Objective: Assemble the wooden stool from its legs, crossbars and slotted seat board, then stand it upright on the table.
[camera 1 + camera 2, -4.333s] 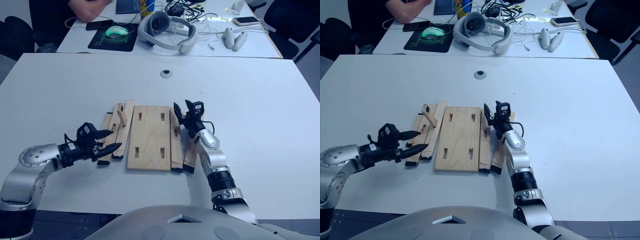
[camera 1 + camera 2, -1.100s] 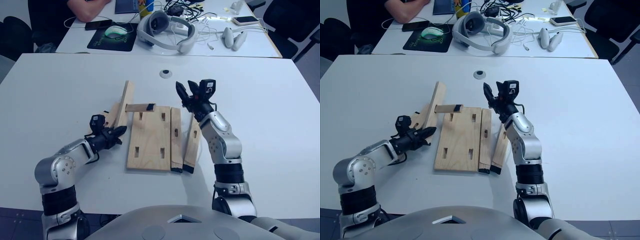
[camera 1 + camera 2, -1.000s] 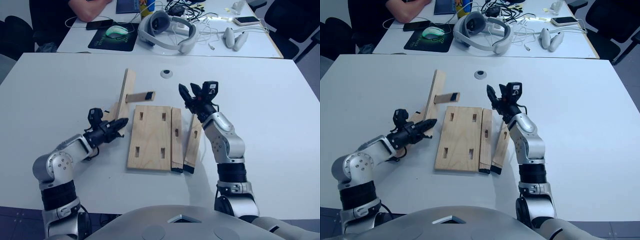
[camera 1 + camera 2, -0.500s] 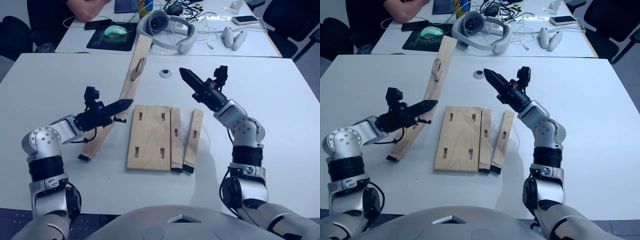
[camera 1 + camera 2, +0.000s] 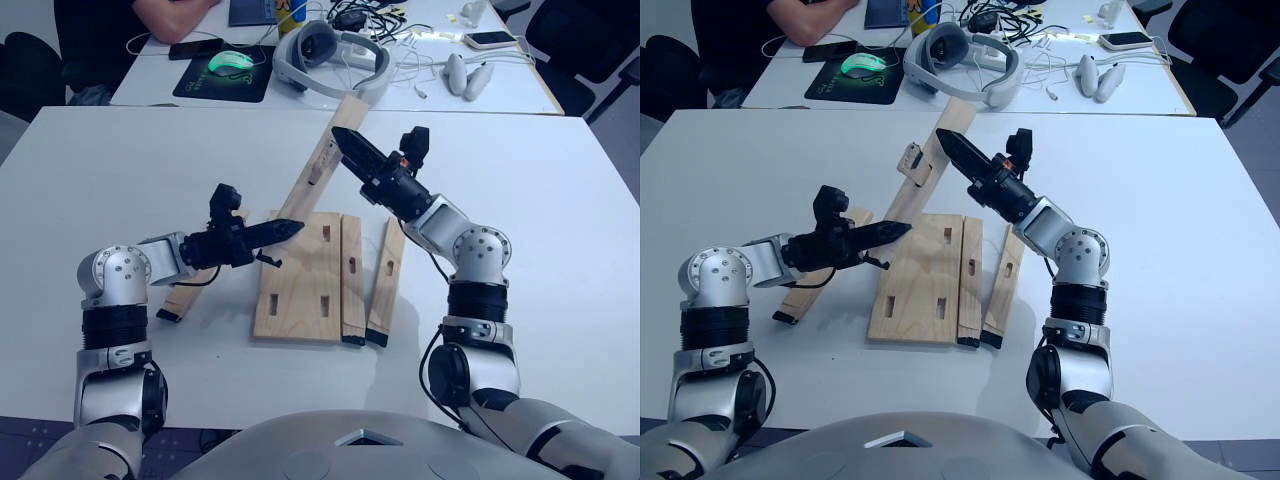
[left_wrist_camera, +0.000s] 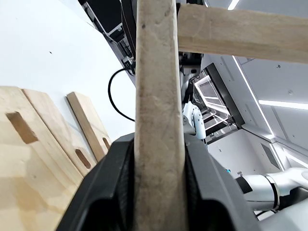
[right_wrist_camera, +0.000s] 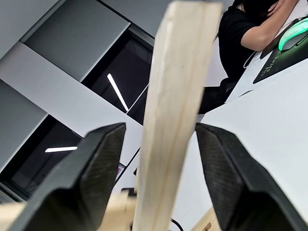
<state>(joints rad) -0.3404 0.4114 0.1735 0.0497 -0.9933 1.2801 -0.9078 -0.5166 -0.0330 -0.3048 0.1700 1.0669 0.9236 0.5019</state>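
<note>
Slippage of the tilted leg (image 5: 303,187), pinched near its low end by the left gripper (image 5: 286,229) and raised beside the seat board (image 5: 297,278), could be caused if its top is knocked by the right gripper (image 5: 346,142), whose fingers are spread either side of it.

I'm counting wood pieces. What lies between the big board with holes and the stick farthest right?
One more slotted strip lies flat between the seat board and the outer strip, seen in both eye views.
</note>
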